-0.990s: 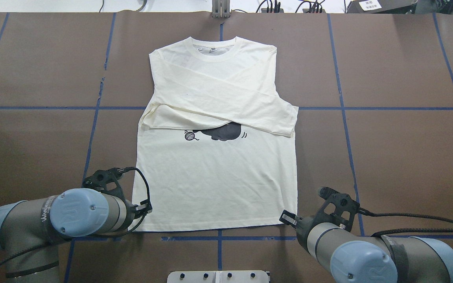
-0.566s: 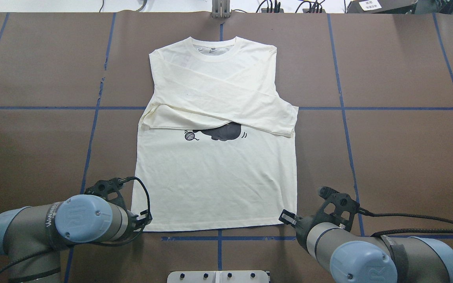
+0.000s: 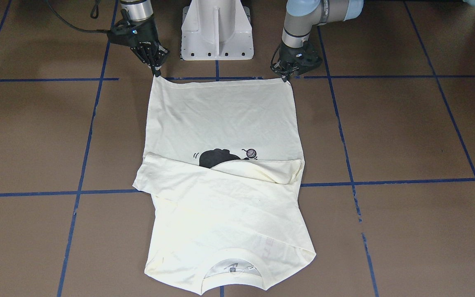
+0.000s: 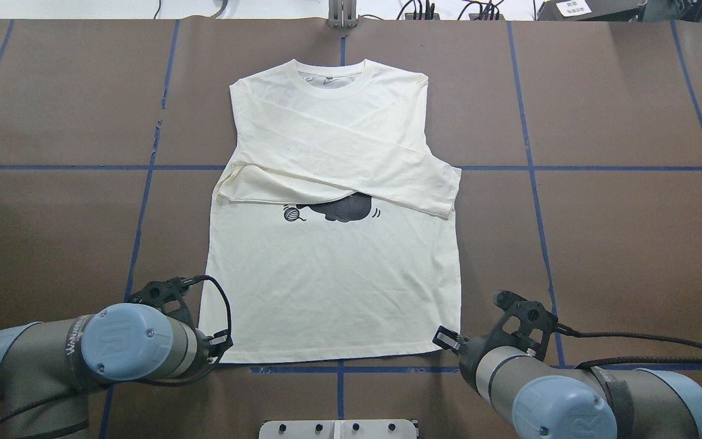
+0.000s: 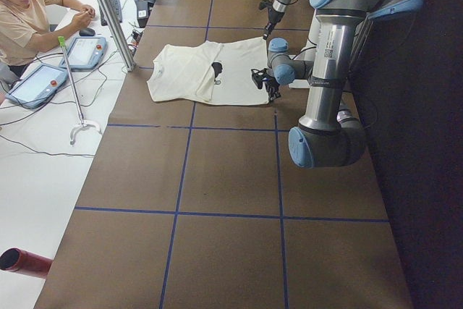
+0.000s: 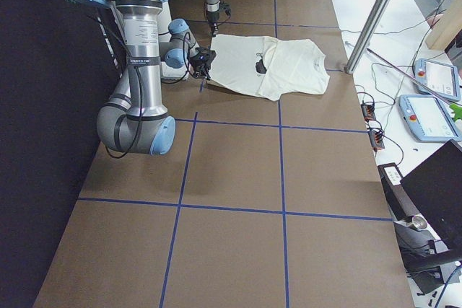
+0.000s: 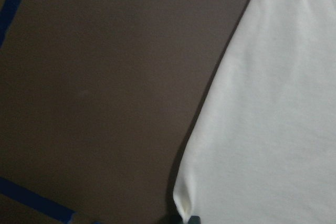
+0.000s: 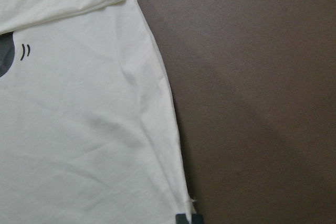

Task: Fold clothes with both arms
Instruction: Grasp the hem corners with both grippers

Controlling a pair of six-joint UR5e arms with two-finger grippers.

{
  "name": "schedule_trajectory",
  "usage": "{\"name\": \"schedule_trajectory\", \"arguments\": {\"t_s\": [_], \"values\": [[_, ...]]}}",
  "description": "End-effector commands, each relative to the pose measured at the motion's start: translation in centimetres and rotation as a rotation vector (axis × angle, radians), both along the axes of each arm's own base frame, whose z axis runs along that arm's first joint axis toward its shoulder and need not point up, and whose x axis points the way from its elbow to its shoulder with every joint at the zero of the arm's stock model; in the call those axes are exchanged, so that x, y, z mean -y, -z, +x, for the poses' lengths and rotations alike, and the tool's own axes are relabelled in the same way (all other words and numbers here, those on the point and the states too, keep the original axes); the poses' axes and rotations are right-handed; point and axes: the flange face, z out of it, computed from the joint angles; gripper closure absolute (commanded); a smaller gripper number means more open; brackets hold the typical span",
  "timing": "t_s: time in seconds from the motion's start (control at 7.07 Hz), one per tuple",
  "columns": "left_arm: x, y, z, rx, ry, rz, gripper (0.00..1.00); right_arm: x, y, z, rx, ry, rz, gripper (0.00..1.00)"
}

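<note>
Pinched tight with the left gripper point(image 3: 284, 76) on the robot's-left hem corner of the T-shirt point(image 3: 221, 115), tips pressed together over the cloth, right down at the table point(image 3: 406, 132). Same story with the right gripper point(image 3: 156, 73): nipped closed on the opposite hem corner, tapering to a single point. Pulled fairly straight along the hem between the two grips, just beside a blue tape line point(image 3: 188, 78). Spread flat and print-up across the middle of the brown surface, hem toward the robot, collar point(image 3: 231, 281) toward the far side. Folded over the chest with both sleeves point(image 3: 188, 181), crossing, half covering the black cat print point(image 3: 215, 158), with a yarn ball point(image 3: 251, 154) peeking out beside it. Behind the hem, centred: white pedestal base point(image 3: 217, 29).
</note>
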Motion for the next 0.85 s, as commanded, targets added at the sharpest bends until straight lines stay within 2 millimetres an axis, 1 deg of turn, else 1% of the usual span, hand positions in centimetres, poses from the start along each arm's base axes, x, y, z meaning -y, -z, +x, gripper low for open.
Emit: {"name": "schedule_trajectory", "arguments": {"t_s": [0.0,0.14,0.28,0.42,0.57,0.71], "values": [[-2.1,3.2,-1.4,-0.036,-0.031,0.005,1.00,-1.9,0.4,0.6,0.013,0.039,-0.001,1.00],[-3.3,4.2,-1.4,-0.058,-0.038,-0.007,1.00,-4.7,-0.1,3.1,0.007,0.102,-0.002,1.00],[-3.8,6.3,-3.0,-0.109,-0.043,0.000,1.00,-6.5,0.8,5.7,0.030,0.138,-0.012,1.00],[-4.1,7.9,-4.6,-0.129,-0.042,0.005,1.00,-6.7,1.1,6.2,0.039,0.142,-0.018,1.00],[-4.2,9.0,-5.6,-0.155,-0.041,0.010,1.00,-6.7,1.8,6.7,0.058,0.139,-0.017,1.00],[-4.0,9.5,-6.0,-0.167,-0.041,0.021,1.00,-4.8,2.6,7.5,0.076,0.094,-0.013,1.00]]}}
